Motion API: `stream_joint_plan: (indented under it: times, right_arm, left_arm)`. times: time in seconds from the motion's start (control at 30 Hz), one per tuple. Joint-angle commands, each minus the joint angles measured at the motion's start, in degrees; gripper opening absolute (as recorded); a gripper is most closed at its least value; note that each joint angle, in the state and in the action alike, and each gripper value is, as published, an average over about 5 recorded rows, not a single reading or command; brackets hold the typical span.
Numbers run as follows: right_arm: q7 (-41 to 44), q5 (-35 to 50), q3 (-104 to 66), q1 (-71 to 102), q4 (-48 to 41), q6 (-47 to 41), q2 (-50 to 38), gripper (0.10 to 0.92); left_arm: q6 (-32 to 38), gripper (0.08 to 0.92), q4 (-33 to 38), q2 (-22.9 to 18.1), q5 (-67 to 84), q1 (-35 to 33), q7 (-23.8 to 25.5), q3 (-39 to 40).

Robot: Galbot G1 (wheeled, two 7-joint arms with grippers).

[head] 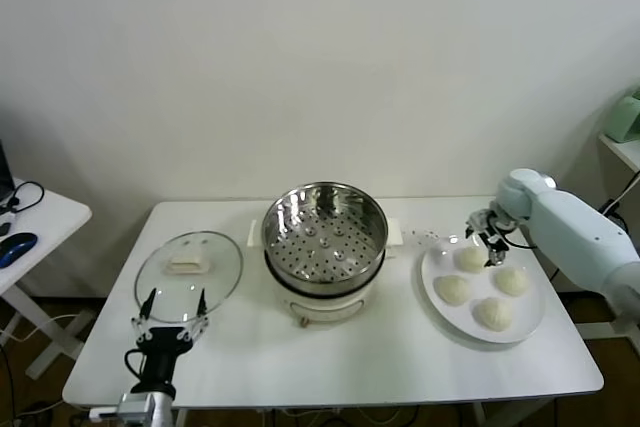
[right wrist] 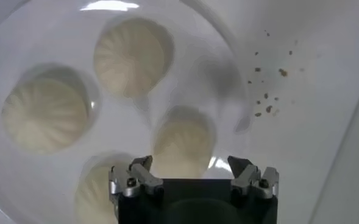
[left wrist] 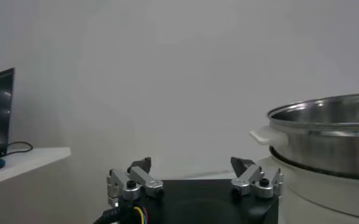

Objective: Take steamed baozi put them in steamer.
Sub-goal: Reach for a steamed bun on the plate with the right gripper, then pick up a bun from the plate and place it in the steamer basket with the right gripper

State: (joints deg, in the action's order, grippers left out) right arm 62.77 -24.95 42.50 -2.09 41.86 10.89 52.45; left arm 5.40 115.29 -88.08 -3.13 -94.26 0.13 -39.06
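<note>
My right gripper (right wrist: 192, 172) hangs wide open just over the back bun (right wrist: 183, 139) of four soft, squishy baozi on the plate (head: 436, 272), so I'd pinch its round sides gently.

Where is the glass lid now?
In the head view the glass lid lies flat on the table's left side, beside the steamer, just beyond the open left gripper.

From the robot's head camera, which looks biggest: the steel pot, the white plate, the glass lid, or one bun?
1. steamer and plate: too alike to rank
2. glass lid, slightly smaller
3. bun, smallest
</note>
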Motion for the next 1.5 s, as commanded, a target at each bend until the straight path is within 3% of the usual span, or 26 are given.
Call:
stream_joint_plan:
  times: [0.03,0.37,0.7,0.87,1.17,1.5]
  right_arm:
    - [0.55,-1.6,-0.76,0.66,-2.96,0.45,1.85,0.823]
    - [0.52,-3.6,-3.23,1.27,-5.24,0.93,3.24,0.816]
    - [0.26,-3.32,-4.01,1.41,-5.61,0.98,3.58,0.593]
    - [0.26,-2.8,-4.06,1.28,-4.04,1.1,3.12,0.577]
    - [0.14,-1.71,-0.67,-2.66,11.83,4.47,-2.26,0.577]
    - [0.38,-1.23,9.73,-18.96,32.13,11.66,-6.62,0.585]
  left_arm:
    - [-0.26,0.823,0.06,0.14,-0.06,-0.09,-0.11,-0.04]
    - [-0.37,0.823,0.13,0.08,-0.26,-0.04,-0.18,0.15]
    - [-0.21,0.823,0.01,0.05,-0.25,-0.47,-0.31,0.05]
    - [-0.24,0.823,0.2,0.0,-0.29,-0.54,-0.33,0.07]
    - [-0.22,0.823,0.31,0.03,-0.43,-0.76,-0.39,0.05]
    - [-0.21,0.823,0.81,-0.02,-0.68,-1.55,-0.72,0.13]
